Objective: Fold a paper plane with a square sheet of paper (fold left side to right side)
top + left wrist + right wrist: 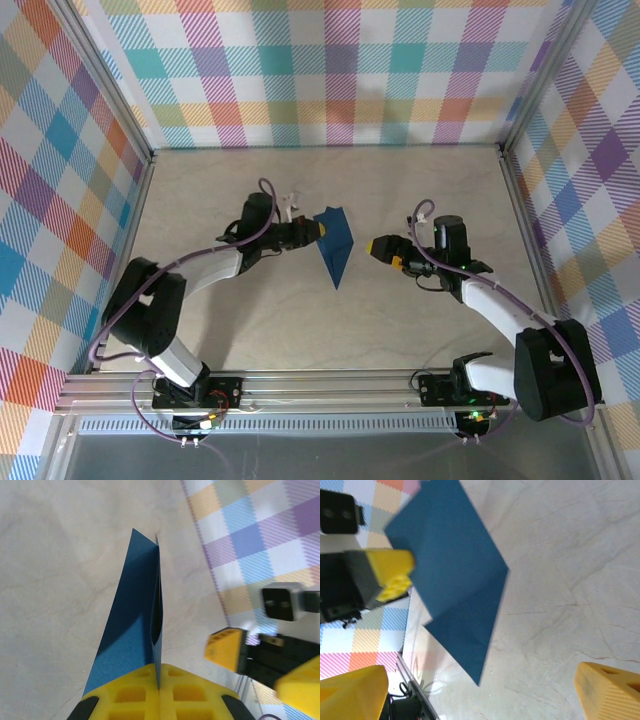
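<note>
From the left wrist I lose the near end of the paper (132, 625) behind the left gripper (159, 675) — itself cropped by the bottom edge. From the right wrist the paper's top corner runs off-frame, the left gripper is blurred, and the tips of the right gripper (481, 680) are cropped at the bottom corners.

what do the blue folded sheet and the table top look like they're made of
Blue folded sheet: thin paper, matte, going by its knife-thin edges and sharp creases. Table top: smooth, low-sheen beige surface with marble-like veins; likely a laminate or printed sheet rather than stone, though the look leaves that open.
</note>
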Action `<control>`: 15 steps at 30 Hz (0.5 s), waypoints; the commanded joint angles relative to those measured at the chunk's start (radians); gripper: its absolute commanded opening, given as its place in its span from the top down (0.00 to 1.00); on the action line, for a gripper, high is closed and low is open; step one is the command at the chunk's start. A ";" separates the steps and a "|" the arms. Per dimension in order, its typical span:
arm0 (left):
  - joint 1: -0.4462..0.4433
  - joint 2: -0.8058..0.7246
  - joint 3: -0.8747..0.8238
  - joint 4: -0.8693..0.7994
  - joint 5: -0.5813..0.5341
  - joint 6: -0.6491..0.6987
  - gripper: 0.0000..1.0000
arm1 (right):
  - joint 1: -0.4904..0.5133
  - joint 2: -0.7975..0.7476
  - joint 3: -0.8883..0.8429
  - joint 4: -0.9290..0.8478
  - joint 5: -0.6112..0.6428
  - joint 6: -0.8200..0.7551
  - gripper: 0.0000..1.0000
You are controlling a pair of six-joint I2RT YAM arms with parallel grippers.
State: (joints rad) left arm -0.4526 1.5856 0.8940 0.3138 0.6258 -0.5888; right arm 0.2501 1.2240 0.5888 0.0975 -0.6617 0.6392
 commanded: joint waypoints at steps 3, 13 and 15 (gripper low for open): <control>0.020 -0.080 0.020 -0.100 0.199 0.102 1.00 | 0.006 0.052 0.034 0.183 -0.199 0.002 0.02; 0.019 -0.073 -0.002 0.009 0.349 0.019 1.00 | 0.080 0.172 0.106 0.317 -0.317 0.035 0.08; 0.019 -0.066 -0.008 0.030 0.365 0.004 1.00 | 0.085 0.191 0.119 0.331 -0.332 0.043 0.11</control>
State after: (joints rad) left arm -0.4343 1.5162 0.8989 0.2924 0.9234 -0.5648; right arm 0.3267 1.3960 0.6743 0.3645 -0.9257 0.6743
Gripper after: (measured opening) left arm 0.062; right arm 0.901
